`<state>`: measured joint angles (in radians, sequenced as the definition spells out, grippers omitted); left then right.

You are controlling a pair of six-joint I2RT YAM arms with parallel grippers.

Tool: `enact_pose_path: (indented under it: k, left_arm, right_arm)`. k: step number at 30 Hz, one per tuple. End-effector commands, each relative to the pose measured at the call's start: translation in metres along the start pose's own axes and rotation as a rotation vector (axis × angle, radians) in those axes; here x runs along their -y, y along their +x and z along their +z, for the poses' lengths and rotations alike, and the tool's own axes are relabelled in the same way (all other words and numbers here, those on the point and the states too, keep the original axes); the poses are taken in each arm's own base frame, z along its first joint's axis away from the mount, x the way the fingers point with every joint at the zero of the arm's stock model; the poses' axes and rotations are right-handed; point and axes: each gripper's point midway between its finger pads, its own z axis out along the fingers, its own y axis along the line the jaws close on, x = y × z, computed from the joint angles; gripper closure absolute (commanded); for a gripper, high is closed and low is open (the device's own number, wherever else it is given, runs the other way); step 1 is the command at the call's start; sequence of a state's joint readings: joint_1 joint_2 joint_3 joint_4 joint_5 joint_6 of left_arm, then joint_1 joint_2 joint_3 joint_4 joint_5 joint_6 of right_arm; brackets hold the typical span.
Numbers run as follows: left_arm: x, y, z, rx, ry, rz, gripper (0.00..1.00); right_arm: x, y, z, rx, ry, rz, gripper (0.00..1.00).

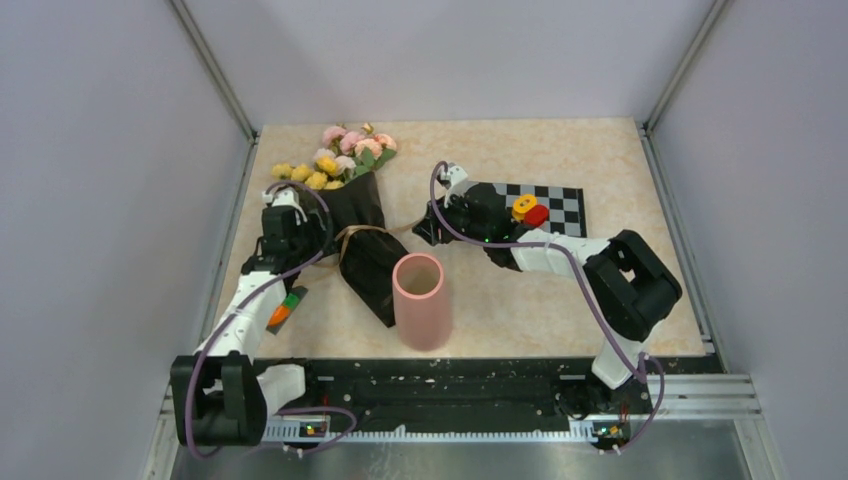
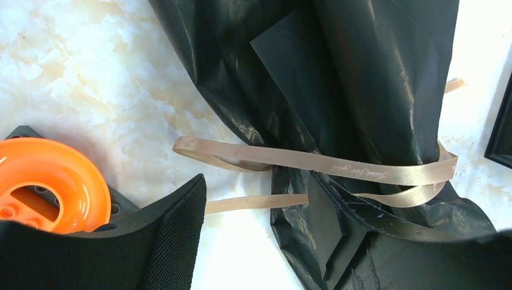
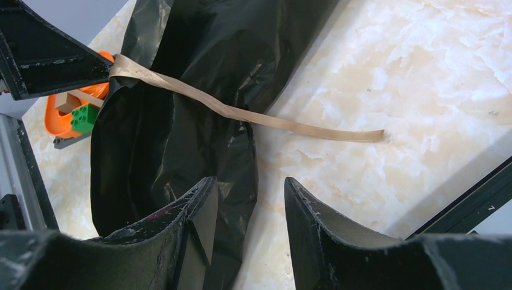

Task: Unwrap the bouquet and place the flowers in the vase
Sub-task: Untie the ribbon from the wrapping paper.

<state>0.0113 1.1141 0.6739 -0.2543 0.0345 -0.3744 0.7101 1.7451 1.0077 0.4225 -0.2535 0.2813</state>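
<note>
The bouquet (image 1: 362,240) lies on the table in black wrapping paper (image 2: 338,78), blooms pointing to the far left. Its pink and yellow flowers (image 1: 340,155) stick out of the wrap's far end. A tan ribbon (image 2: 329,163) sits loosely round the wrap, and one tail (image 3: 302,125) trails onto the table. My left gripper (image 2: 259,211) is open at the wrap's left side, with a ribbon end and the paper's edge between its fingers. My right gripper (image 3: 250,181) is open at the wrap's right edge, gripping nothing. The pink vase (image 1: 422,300) stands upright just in front of the bouquet.
A checkered mat (image 1: 560,208) with a yellow block (image 1: 524,206) and a red block (image 1: 537,215) lies behind my right arm. An orange piece with a green block (image 1: 286,308) sits left of the wrap. Walls close in on both sides.
</note>
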Motion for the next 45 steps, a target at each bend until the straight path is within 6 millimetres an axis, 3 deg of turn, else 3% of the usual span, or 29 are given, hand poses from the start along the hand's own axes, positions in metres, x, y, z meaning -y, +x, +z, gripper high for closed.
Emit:
enact_pose_path:
  k: [1,5,10,18,45]
  left_arm:
    - [0.006,-0.018,0.006,0.066,0.023,0.046,0.35]
    - [0.003,-0.015,0.011,0.054,0.007,0.057,0.37]
    - [0.016,-0.01,0.017,0.039,0.05,0.099,0.4]
    - [0.017,-0.009,0.025,0.041,0.01,0.153,0.4]
    - [0.02,0.015,0.006,0.081,0.034,0.122,0.3]
  right_arm:
    - [-0.007,-0.02,-0.009,0.052,-0.027,-0.02,0.54]
    - [-0.008,-0.022,-0.009,0.055,-0.032,-0.021,0.54]
    - [-0.008,-0.021,-0.009,0.05,-0.034,-0.021,0.53]
    - [-0.009,-0.02,-0.009,0.046,-0.039,-0.023,0.53]
    - [-0.013,-0.018,-0.005,0.035,-0.067,-0.008,0.53]
